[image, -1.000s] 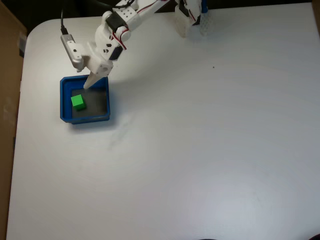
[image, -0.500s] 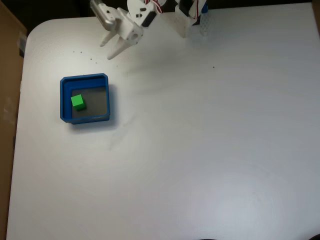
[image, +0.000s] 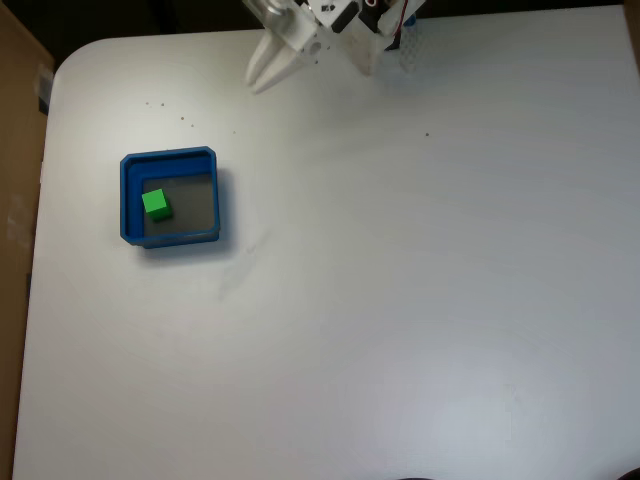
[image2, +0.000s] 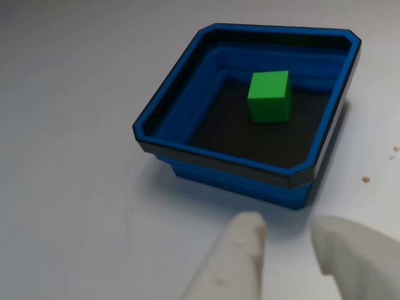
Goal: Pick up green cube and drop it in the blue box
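My tool (image: 258, 84) sits near the top edge of the fixed view, its two pale fingers pointing down and to the left over the white tabletop (image: 400, 300). The fingers stand slightly apart with nothing between them, so I read the tool as nearly closed and empty. In the other view the same tool (image2: 284, 237) enters from the bottom edge: the two white fingertips (image2: 240, 240) show a clear gap of bare tabletop between them, and their surface looks rough and matte.

Behind the fingers in the fixed view I see the white arm (image: 335, 18) with red and black wires running along it, partly cut off by the top of the frame.

The blue box (image: 128, 200) lies well apart from the tool, down and to the left in the fixed view, near the left side of the tabletop. In the other view the blue box (image2: 187, 81) sits just beyond the fingertips, one corner toward me, with thick blue walls and a dark inner floor.

The green cube (image: 155, 204) rests on the floor inside the box, toward its left wall in the fixed view. In the other view the green cube (image2: 269, 95) stands flat on the dark floor toward the far right corner of the box, apart from the walls.

A few small dark specks (image: 182, 122) dot the tabletop above the box in the fixed view. I can read no brand, label or writing on anything.
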Robot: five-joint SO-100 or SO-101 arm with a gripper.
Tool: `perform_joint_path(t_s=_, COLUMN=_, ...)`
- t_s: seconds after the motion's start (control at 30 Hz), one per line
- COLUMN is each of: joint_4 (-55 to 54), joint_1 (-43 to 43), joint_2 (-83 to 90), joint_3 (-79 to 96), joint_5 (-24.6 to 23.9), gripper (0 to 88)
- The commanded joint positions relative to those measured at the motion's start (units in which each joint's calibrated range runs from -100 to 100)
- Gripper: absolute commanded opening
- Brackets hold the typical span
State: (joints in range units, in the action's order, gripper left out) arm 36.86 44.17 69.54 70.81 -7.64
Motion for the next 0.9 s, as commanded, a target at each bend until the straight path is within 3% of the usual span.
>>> perform_joint_path(t_s=0.0, joint_4=-0.97, joint_1=-0.09, joint_2=8.23, joint_3=5.07, joint_5=2.83, gripper=2.0)
perform_joint_path(t_s=0.87, joint_4=-1.13, joint_1=-0.89, joint_2=29.21, joint_3=25.75, joint_5=4.88, gripper=1.6)
